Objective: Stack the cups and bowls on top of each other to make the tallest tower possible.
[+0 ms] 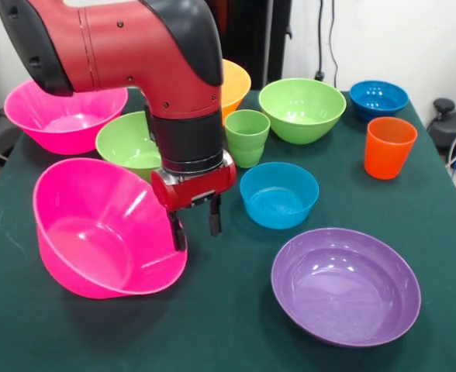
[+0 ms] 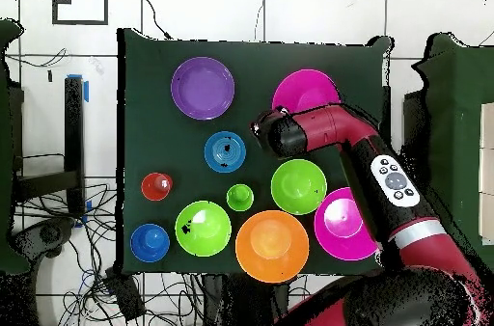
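My gripper (image 1: 195, 226) is open and low over the table, its left finger (image 1: 177, 231) against the right rim of a large pink bowl (image 1: 104, 229) that stands tilted. The other finger hangs free beside it. In the overhead view the arm's wrist (image 2: 275, 132) covers the gripper, next to that pink bowl (image 2: 306, 91). The light green cup (image 1: 247, 137) and a small blue bowl (image 1: 278, 194) stand just right of the gripper. The orange cup (image 1: 388, 147) stands upright at the right. The wide purple bowl (image 1: 344, 285) sits at the front right.
A second pink bowl (image 1: 65, 116), two green bowls (image 1: 127, 143) (image 1: 302, 108), an orange bowl (image 1: 236, 81) partly behind the arm and a second blue bowl (image 1: 378, 98) line the far side. All stand singly on the dark green table (image 1: 228, 341). Cables lie beyond its edges.
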{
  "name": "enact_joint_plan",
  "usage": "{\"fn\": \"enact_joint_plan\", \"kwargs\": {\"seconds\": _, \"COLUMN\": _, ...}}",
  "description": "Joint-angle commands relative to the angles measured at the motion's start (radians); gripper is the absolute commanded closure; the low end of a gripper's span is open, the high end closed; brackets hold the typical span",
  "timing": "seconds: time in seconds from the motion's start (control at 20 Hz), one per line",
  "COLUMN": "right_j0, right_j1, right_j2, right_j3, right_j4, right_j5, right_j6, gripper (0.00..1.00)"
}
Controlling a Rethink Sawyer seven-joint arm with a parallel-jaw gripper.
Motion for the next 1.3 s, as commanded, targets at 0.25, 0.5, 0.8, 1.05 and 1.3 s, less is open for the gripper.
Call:
{"fn": "enact_joint_plan", "kwargs": {"seconds": 0.25, "right_j0": 0.019, "right_j1": 0.059, "right_j2": 0.0, "right_j3": 0.047, "right_j4": -0.07, "right_j5": -0.077, "right_j6": -0.152, "gripper": 1.0}}
{"fn": "enact_joint_plan", "kwargs": {"seconds": 0.5, "right_j0": 0.053, "right_j1": 0.054, "right_j2": -0.017, "right_j3": 0.049, "right_j4": -0.065, "right_j5": -0.063, "right_j6": -0.106, "gripper": 1.0}}
{"fn": "enact_joint_plan", "kwargs": {"seconds": 0.8, "right_j0": 0.067, "right_j1": 0.036, "right_j2": -0.021, "right_j3": 0.077, "right_j4": -0.055, "right_j5": -0.066, "right_j6": -0.08, "gripper": 1.0}}
{"fn": "enact_joint_plan", "kwargs": {"seconds": 1.05, "right_j0": 0.087, "right_j1": 0.005, "right_j2": -0.031, "right_j3": 0.103, "right_j4": -0.02, "right_j5": -0.012, "right_j6": -0.066, "gripper": 1.0}}
{"fn": "enact_joint_plan", "kwargs": {"seconds": 1.3, "right_j0": 0.07, "right_j1": -0.042, "right_j2": -0.03, "right_j3": 0.157, "right_j4": 0.009, "right_j5": 0.009, "right_j6": -0.065, "gripper": 1.0}}
